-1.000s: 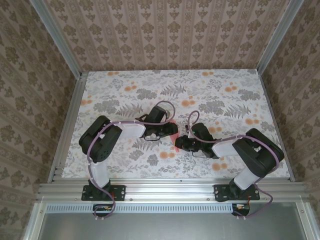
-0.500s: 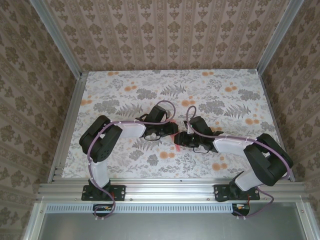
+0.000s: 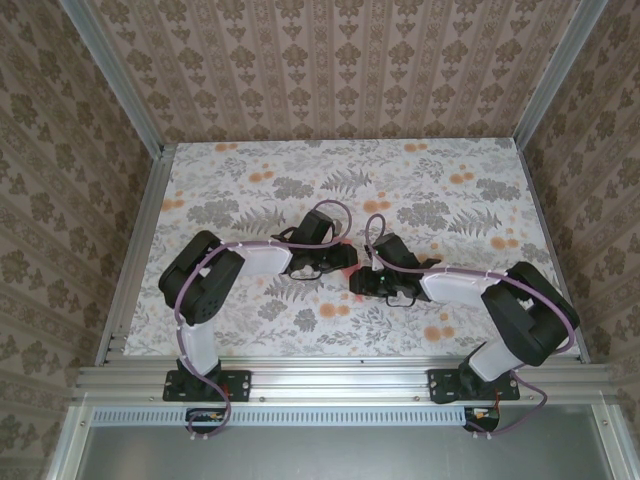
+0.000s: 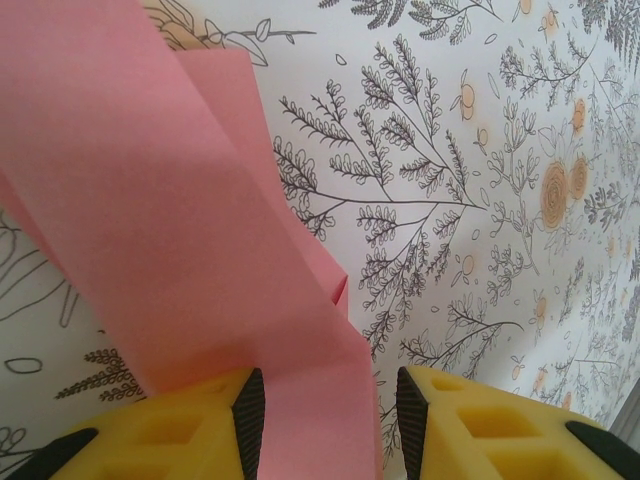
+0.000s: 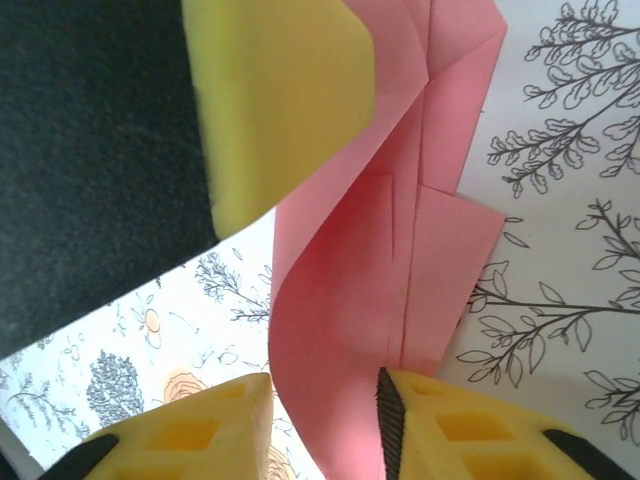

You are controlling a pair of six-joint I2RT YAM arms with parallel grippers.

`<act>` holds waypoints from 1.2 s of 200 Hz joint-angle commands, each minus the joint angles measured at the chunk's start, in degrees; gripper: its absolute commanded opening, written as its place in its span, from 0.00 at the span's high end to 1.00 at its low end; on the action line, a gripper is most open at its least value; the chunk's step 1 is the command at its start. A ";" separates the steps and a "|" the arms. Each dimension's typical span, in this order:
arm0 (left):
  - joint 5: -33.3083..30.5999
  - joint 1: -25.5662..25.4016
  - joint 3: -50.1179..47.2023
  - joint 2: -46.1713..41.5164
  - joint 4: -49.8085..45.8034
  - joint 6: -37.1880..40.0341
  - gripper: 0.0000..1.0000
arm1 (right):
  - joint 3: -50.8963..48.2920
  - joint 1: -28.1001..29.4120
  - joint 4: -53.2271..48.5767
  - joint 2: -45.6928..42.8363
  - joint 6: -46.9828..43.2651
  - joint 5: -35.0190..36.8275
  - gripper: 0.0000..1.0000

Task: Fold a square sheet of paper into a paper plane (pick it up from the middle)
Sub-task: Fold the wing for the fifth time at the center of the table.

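Top external view: the largest thing is the table [image 3: 250,170], a matte cloth printed w/ grey ferns & orange blooms. Both arms reach to mid-frame. Vs 1 s ago, the right arm [image 3: 470,290] has swung its wrist up-frame & leftward, so the right gripper [image 3: 368,280] now sits just beside the left gripper [image 3: 335,262]. The left arm [image 3: 250,262] hasn't shifted. We read that as closing in for a two-handed crease or regrip, i.e. mid-fold and not near done.

The paper plane [image 3: 352,270] shows as a pink sliver btwn the two grippers, centre of frame.

In both wrist views the jaws stand a little apart at the bottom edge w/ paper running thru the gap. We can't tell if either really pinches it.

The paper is thin, matte and salmon, w/ layered flaps, sharp straight creases & one soft curl low-centre in the right wrist view. It's prob. limp & springy. The fingers [image 5: 280,100] are blocky yellow w/ dark pads.
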 commanded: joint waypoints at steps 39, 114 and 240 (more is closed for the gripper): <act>1.46 -0.42 1.39 1.35 0.52 0.60 0.58 | 0.33 1.61 0.08 1.03 -5.01 3.39 0.64; 1.51 -0.44 1.33 1.19 0.44 0.50 0.58 | -3.22 4.85 8.19 -1.68 -12.49 9.39 0.56; 1.91 -0.42 1.74 1.15 0.60 0.41 0.58 | -8.10 8.04 18.44 0.69 -20.84 17.29 0.68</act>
